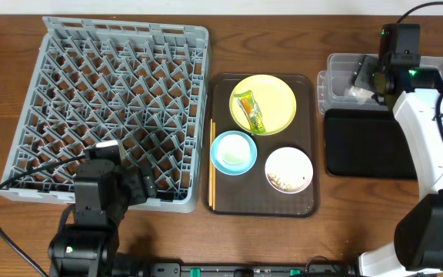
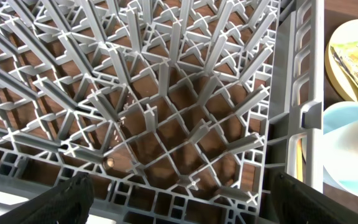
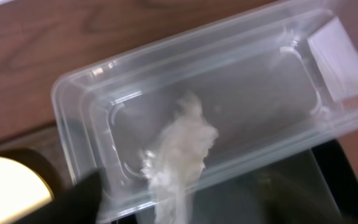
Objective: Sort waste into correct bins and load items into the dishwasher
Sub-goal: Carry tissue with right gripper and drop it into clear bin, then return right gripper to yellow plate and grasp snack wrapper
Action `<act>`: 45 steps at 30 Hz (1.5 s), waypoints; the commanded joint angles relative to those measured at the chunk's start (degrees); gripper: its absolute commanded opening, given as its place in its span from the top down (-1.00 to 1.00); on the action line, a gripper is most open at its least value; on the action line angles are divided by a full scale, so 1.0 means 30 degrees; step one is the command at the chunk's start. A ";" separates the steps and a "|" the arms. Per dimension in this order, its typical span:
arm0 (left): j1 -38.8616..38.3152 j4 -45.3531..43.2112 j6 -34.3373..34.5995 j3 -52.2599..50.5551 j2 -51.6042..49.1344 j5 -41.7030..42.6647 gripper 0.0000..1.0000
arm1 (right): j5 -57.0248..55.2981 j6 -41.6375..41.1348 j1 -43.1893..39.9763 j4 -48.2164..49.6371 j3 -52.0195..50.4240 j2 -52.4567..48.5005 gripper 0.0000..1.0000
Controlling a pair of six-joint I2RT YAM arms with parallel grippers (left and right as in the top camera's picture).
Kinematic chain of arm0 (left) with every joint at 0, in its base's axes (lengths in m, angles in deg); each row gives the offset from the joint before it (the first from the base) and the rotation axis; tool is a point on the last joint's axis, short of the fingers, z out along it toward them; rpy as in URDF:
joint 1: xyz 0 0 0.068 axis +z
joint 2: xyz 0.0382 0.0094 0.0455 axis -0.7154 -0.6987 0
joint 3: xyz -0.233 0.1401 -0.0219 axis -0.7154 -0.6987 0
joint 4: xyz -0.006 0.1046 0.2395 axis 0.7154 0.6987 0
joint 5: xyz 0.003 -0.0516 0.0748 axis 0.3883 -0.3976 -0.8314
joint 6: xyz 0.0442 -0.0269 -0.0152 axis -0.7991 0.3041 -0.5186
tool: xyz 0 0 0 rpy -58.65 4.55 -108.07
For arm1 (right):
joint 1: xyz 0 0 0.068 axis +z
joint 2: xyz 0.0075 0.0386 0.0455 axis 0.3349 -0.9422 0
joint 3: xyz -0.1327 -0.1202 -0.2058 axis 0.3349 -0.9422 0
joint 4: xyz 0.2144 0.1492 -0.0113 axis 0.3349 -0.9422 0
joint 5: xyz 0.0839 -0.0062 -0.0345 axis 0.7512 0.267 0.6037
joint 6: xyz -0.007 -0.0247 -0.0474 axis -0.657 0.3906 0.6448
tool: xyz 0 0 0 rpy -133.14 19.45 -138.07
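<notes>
Crumpled white tissue [image 3: 179,155] sits blurred inside clear plastic tub [image 3: 79,93], at 2 o'clock in overhead view, prob. touching its floor. Right gripper [image 1: 366,79] is directly above it; claw has released tissue. Left gripper [image 2: 188,202] is spread wide, empty, over near edge of grey dish rack [image 1: 114,108] at 7 o'clock
</notes>
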 commanded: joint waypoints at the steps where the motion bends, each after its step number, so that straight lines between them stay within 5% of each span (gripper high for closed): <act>1: 0.0080 0.0000 -0.0262 0.0510 0.0015 -0.0095 -0.83 | 0.0372 -0.0160 -0.0095 0.0466 0.0015 -0.0204 -0.79; 9: 0.0080 0.0000 -0.0262 0.0510 0.0015 -0.0095 -0.83 | 1.2167 0.5158 0.1384 0.1894 0.0015 -0.0080 -0.72; 14: 0.0080 0.0000 -0.0262 0.0510 0.0015 -0.0095 -0.83 | 1.0593 0.7053 0.4189 0.1625 -0.0168 -0.0313 -0.75; 27: 0.0080 0.0007 -0.0262 0.0510 0.0015 -0.0095 -0.83 | 0.7679 0.6878 0.8706 0.2164 -0.0444 -0.4386 -0.80; 40: 0.0080 0.0015 -0.0262 0.0510 0.0015 -0.0095 -0.83 | 0.5595 0.4211 0.9027 0.3475 -0.0444 -0.7220 -0.63; 45: 0.0080 0.0015 -0.0262 0.0510 0.0015 -0.0095 -0.83 | 0.5238 0.3985 0.9034 0.3381 -0.0452 -0.7657 -0.34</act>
